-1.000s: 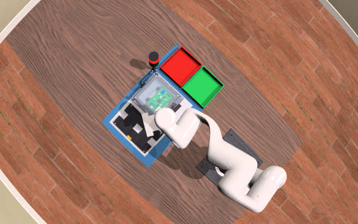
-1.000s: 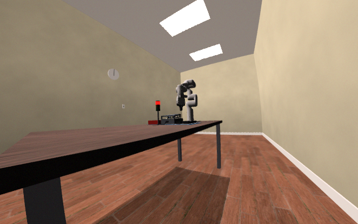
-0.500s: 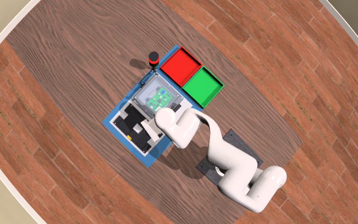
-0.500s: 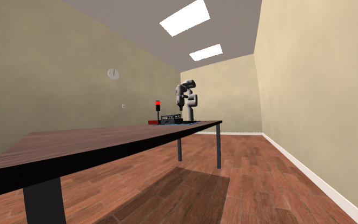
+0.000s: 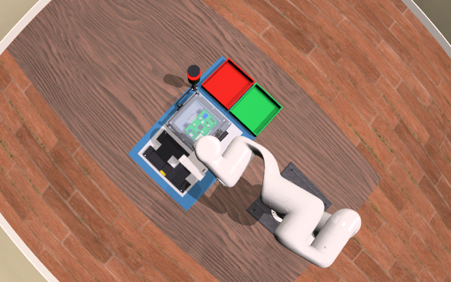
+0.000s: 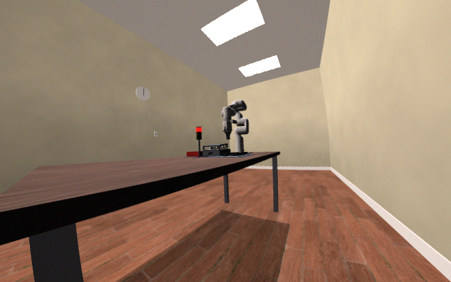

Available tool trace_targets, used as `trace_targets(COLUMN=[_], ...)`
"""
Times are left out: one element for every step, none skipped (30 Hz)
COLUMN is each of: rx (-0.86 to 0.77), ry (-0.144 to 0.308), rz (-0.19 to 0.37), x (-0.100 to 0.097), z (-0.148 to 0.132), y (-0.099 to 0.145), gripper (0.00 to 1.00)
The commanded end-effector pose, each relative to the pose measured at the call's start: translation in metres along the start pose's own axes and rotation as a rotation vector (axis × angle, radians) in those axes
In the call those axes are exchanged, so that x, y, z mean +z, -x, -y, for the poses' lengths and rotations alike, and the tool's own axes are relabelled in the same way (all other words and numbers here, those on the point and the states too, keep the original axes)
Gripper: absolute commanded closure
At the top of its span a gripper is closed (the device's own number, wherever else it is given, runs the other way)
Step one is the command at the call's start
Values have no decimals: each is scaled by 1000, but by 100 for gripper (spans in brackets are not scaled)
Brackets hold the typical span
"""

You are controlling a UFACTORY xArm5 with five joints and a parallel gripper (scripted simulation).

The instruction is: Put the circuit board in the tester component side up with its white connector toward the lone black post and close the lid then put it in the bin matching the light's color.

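The green circuit board lies flat in the tester under the translucent lid, which is down over it. The signal light glows red; it also shows in the side view. The red bin and the green bin stand side by side past the tester, both empty. My gripper is shut and empty, and hangs a little above the tester's near edge. From above, my wrist hides the fingers. The lid's dark hook parts sit right beside the wrist.
The black tray with pale blocks sits on the blue mat next to the tester, with no board in it. My arm's base plate stands at the table's near side. The bins touch each other.
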State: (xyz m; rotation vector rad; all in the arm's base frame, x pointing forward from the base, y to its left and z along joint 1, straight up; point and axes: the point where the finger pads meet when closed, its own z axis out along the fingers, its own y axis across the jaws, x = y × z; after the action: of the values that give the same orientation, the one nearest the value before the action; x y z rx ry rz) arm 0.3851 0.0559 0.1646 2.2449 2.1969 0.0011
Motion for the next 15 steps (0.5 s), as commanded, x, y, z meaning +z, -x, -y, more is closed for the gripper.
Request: trace_targets(rx=[-8,-8,-8,-8,-8,-8,-8,-8,-8,-8,-8,-8,-8,-8,-8], ry=[4,4,4,4,4,4,4,4,4,4,4,4,4,4,4], rz=[-1,-1,-1,-1,-1,-1,-1,-1,-1,-1,-1,-1,-1,-1,-1], x=[-1,-1,-1,-1,-1,-1,-1,-1,-1,-1,-1,-1,-1,-1,-1], z=[-1,-1,-1,-1,-1,-1,-1,-1,-1,-1,-1,-1,-1,-1,-1], y=[0,0,0,0,0,0,0,0,0,0,0,0,0,0,0], gripper=[100,100,100,100,100,100,72,72,72,72,72,72,72,72,72])
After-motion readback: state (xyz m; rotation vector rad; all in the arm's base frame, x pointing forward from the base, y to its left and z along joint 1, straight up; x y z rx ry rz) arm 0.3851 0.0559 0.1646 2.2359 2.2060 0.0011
